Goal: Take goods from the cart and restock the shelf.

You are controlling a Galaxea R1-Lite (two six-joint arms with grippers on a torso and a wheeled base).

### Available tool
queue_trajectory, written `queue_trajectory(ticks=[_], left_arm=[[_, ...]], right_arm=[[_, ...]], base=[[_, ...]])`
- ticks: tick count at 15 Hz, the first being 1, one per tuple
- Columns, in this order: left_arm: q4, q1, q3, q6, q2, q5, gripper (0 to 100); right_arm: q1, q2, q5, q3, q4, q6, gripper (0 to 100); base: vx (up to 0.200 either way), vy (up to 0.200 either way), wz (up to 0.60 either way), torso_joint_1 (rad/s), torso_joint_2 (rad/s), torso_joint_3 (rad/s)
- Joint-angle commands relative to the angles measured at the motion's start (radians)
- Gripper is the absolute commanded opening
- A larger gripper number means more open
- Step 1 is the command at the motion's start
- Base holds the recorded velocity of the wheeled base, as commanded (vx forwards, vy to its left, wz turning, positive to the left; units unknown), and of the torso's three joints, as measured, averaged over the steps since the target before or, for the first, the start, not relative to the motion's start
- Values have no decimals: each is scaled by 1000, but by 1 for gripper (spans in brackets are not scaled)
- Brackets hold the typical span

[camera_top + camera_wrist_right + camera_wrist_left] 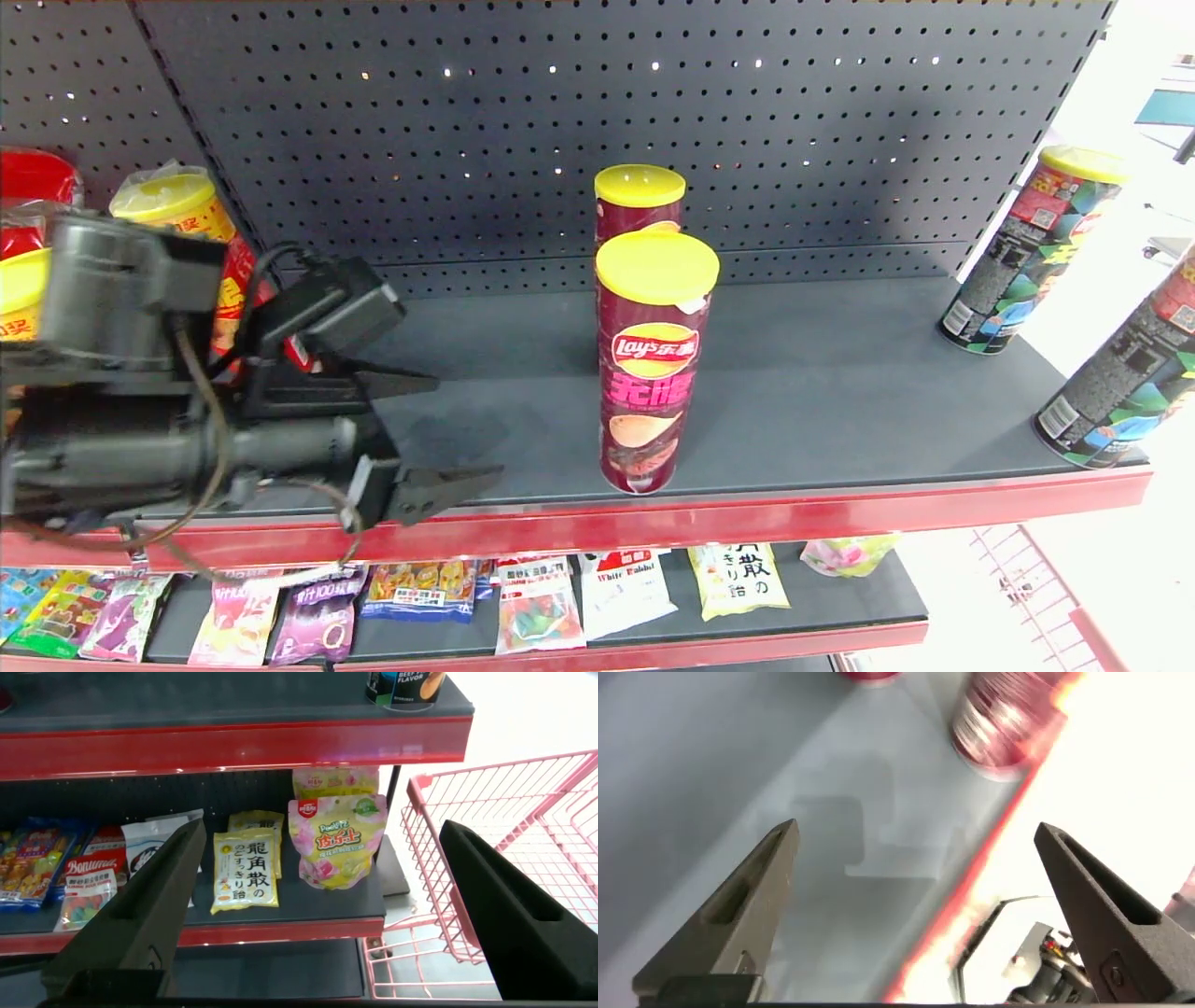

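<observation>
Two maroon chip cans with yellow lids stand upright mid-shelf, the front chip can (pixel 651 373) near the red edge and the rear chip can (pixel 639 198) right behind it. My left gripper (pixel 467 429) hovers open and empty over the dark shelf board (pixel 822 392), left of the front can and apart from it. In the left wrist view the left gripper (pixel 917 829) is spread wide, with the front can's base (pixel 997 730) beyond its fingertips. My right gripper (pixel 322 826) is open and empty, low in front of the lower shelf, beside the pink cart (pixel 509 859).
Two black cans (pixel 1030 252) (pixel 1120 373) stand at the shelf's right end, and red cans with yellow lids (pixel 187 224) at the left behind my arm. Snack bags (pixel 621 588) fill the lower shelf, among them a pink-green bag (pixel 336 840). A pegboard (pixel 579 112) backs the shelf.
</observation>
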Motion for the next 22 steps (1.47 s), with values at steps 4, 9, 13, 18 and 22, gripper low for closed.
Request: queue_trajectory(ticks=[4, 9, 13, 18, 22], left_arm=[[317, 230, 246, -173, -803, 113, 100], [634, 316, 245, -220, -1197, 277, 100], [633, 314, 282, -343, -1272, 480, 100], [510, 297, 458, -420, -1312, 464, 100], [25, 297, 811, -411, -1312, 320, 100]], right_arm=[[0, 0, 0, 0, 0, 0, 100], [0, 0, -2, 0, 0, 0, 100], [0, 0, -2, 0, 0, -2, 100], [0, 0, -3, 0, 0, 0, 100], [0, 0, -3, 0, 0, -5, 100]], base=[[0, 0, 0, 0, 0, 0], [0, 0, 0, 0, 0, 0], [0, 0, 0, 0, 0, 0], [0, 0, 0, 0, 0, 0], [0, 0, 0, 0, 0, 0]])
